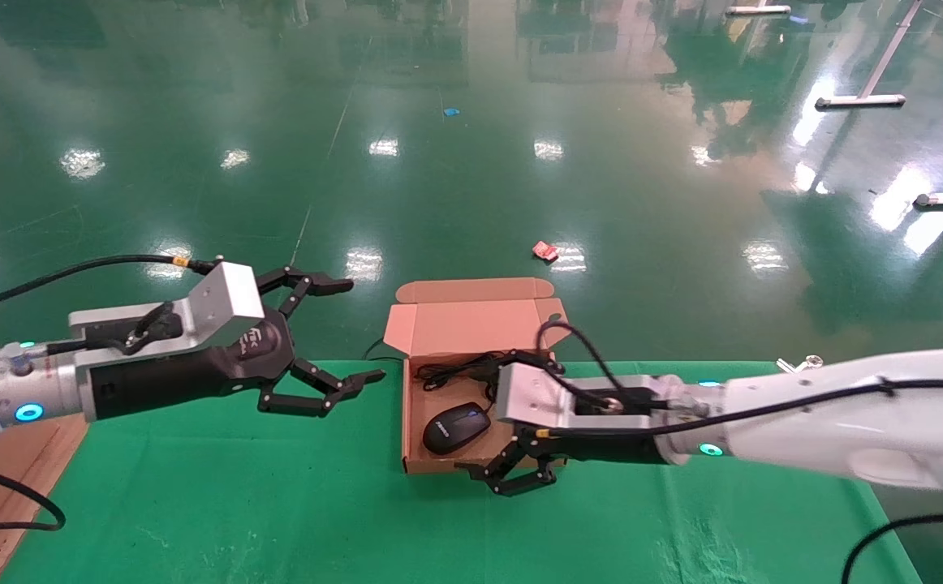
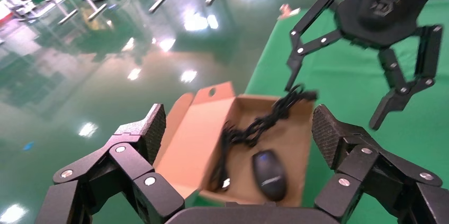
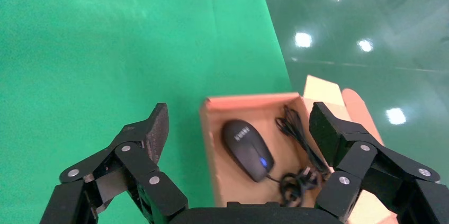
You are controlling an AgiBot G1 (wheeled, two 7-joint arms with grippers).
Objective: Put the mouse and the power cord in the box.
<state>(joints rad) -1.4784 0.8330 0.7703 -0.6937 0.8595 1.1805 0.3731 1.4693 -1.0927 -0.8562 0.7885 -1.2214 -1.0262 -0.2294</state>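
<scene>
The brown cardboard box (image 1: 439,464) stands open on the green table, its lid (image 1: 471,324) tipped back over the far edge. A glossy black mouse (image 1: 456,427) lies in the box's near half. The black power cord (image 1: 459,371) lies bundled along the far side, and its plug (image 3: 304,179) shows in the right wrist view. My right gripper (image 1: 484,410) hovers open over the box's right part, empty, straddling the mouse (image 3: 247,149). My left gripper (image 1: 366,329) hangs open and empty to the left of the box (image 2: 296,139), pointed at the mouse (image 2: 269,173) and cord (image 2: 259,123).
The green cloth ends just behind the box; beyond it is glossy green floor with a red scrap (image 1: 544,251). A brown board (image 1: 1,487) lies at the table's left edge. A small metal piece (image 1: 796,363) sits at the far right edge.
</scene>
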